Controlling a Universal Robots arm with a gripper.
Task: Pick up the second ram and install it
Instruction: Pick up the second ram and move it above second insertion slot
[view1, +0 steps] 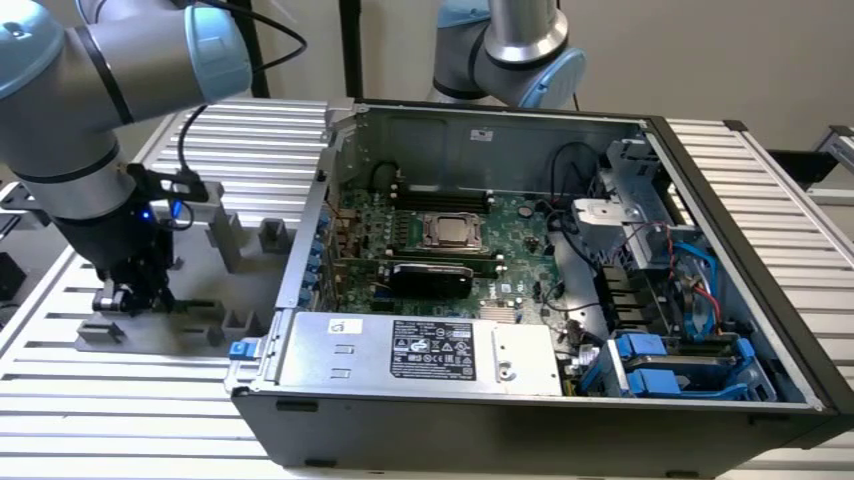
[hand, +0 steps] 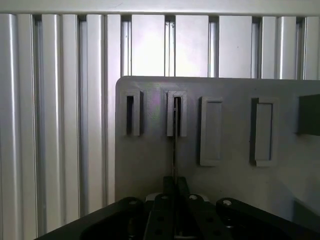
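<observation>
The arm (view1: 74, 130) bends down, wrist vertical, its hand (view1: 130, 300) low, fingers (hand: 162, 207) pinched onto the second ram (hand: 174, 150).

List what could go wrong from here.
The second ram ends in a narrow slot of the grey fixture; a tilted lift could jam or bend it.
The tool pinches it near one end, so it might swivel or slip.
The case wall stands beside the fixture; a low carry could clip it.

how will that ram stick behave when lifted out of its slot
Probably stiff and light: the second ram is a thin board seen edge-on, running straight from the slot in the grey fixture to the gripper shut on it. Likely fragile if twisted. Standing on edge, it would probably tip without support.
</observation>
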